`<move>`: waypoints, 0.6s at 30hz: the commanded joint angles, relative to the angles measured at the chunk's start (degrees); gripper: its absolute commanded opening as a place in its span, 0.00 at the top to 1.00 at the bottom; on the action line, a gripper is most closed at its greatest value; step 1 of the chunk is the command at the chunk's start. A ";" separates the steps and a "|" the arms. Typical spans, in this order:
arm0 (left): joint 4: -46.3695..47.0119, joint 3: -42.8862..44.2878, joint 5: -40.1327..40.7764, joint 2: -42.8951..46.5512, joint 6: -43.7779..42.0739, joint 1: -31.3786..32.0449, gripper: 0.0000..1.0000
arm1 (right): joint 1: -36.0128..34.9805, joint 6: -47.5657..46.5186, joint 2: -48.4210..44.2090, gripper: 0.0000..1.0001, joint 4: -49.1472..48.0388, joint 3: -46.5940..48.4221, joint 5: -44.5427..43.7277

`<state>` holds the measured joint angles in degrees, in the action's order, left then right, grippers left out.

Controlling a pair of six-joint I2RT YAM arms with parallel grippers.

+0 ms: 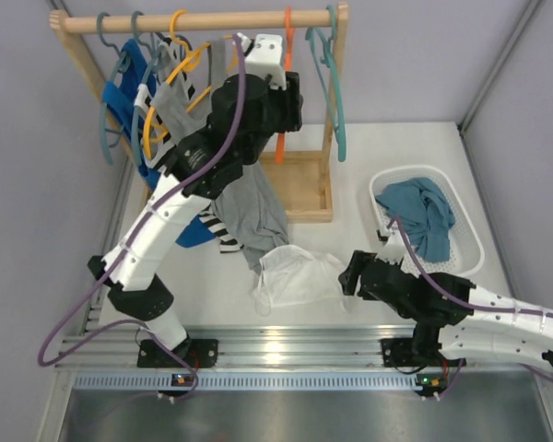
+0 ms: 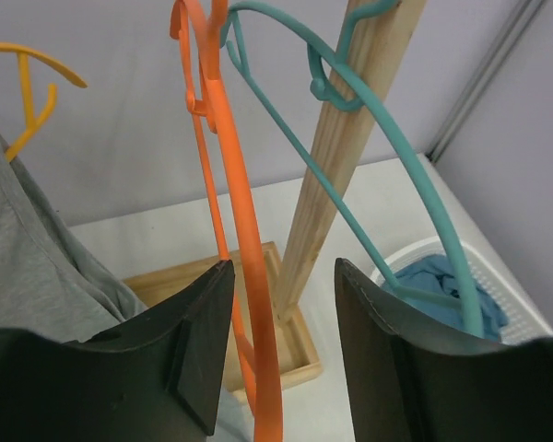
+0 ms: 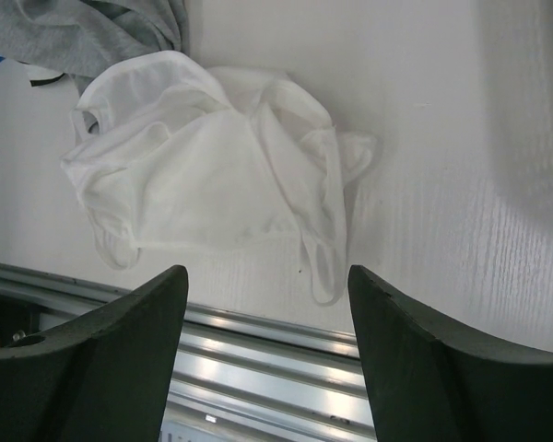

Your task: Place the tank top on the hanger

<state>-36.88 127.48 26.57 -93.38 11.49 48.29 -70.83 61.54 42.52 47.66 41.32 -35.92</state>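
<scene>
1. Plainly, the tank top (image 3: pixel 212 180) lies crumpled on the table (image 1: pixel 415 147), not yet lifted.
2. The right gripper (image 3: pixel 267 285) hovers beside it, jaws spread, empty.
3. The hanger (image 2: pixel 244 230) hangs on the wooden rod (image 1: pixel 212 20); the left gripper (image 2: pixel 284 272) straddles it, jaws apart.
4. Grasping and threading are both left.

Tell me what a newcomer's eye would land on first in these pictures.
Up at the wooden clothes rack, the left gripper stands open with the slim bright orange plastic hanger between its jaws. Down on the table, the crumpled white thin-fabric tank top lies just in front of the open right gripper.
</scene>
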 commanded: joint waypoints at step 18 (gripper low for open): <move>-6.44 6.56 8.06 -7.95 -8.76 -0.48 0.49 | -0.80 1.30 -3.32 0.30 0.59 -0.80 1.03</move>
<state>-41.78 134.43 32.95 -101.16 4.08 48.05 -70.83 62.19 38.96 49.30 40.75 -35.11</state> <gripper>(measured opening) 0.513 0.700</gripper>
